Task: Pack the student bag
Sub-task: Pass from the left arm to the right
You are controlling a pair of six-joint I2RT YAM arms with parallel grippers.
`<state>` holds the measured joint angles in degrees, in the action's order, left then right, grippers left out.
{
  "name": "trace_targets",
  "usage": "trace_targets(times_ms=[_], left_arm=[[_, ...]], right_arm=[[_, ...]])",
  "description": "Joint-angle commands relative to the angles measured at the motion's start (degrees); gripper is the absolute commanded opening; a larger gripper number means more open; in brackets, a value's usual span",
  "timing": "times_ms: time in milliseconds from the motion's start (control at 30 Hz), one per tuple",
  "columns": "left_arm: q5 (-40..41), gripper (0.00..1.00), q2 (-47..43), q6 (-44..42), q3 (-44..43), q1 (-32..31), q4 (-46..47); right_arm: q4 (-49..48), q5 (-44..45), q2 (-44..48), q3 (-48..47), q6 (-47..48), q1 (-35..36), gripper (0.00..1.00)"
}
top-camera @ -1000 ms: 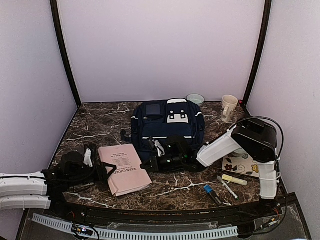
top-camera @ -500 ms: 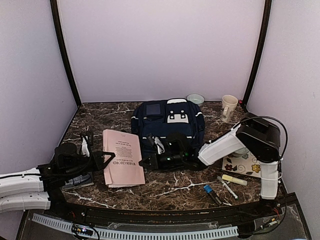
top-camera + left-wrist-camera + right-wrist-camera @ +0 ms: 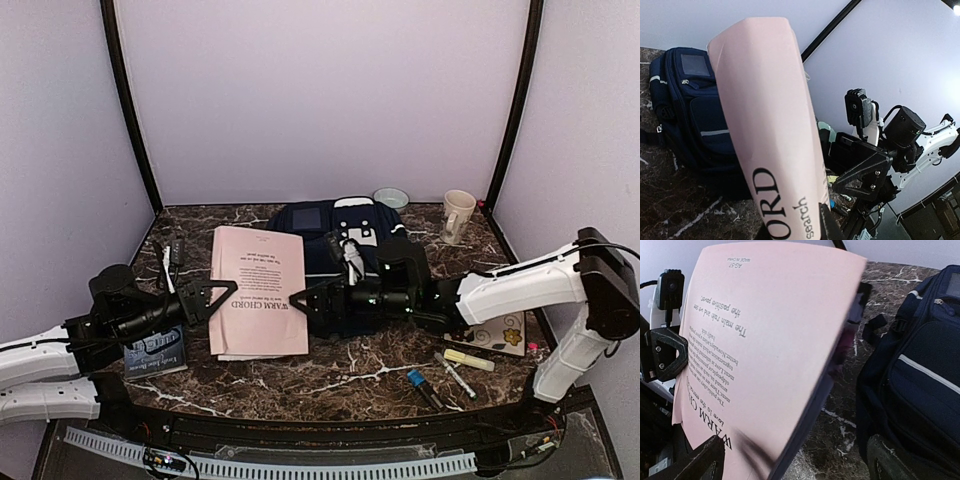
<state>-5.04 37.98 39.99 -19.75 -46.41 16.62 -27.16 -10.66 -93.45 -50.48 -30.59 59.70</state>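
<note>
Now booklet [image 3: 257, 290] higher in left hand [image 3: 218, 302].

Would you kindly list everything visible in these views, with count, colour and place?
student bag: 1, navy with white trim, back centre
booklet: 1, pink, raised left of bag
book: 1, dark, front left
bowl: 1, pale green, behind bag
mug: 1, cream, back right
floral card: 1, white, right
highlighter: 1, yellow, front right
marker: 1, blue-capped, front right
pen: 1, pale, front right
table: 1, dark marble
left end effector: shut on booklet
right end effector: open, at booklet's right edge
</note>
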Motion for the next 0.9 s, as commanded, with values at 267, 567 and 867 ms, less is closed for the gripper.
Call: trace_targets(times_ms=[267,567,867], left_arm=[[-2.9,0.00,11.2,-5.5,-8.2,-0.2,15.8],[0.9,0.00,18.9,-10.3,-11.9,-0.2,20.9],[4.6,0.00,25.9,-11.5,-16.7,-0.2,26.5]], right_arm=[[-0.3,8.6,14.4,11.4,1.5,-4.5,1.00],[2.2,13.6,20.4,14.7,2.0,-4.9,1.00],[0.0,16.1,24.3,17.5,1.8,-5.6,1.00]])
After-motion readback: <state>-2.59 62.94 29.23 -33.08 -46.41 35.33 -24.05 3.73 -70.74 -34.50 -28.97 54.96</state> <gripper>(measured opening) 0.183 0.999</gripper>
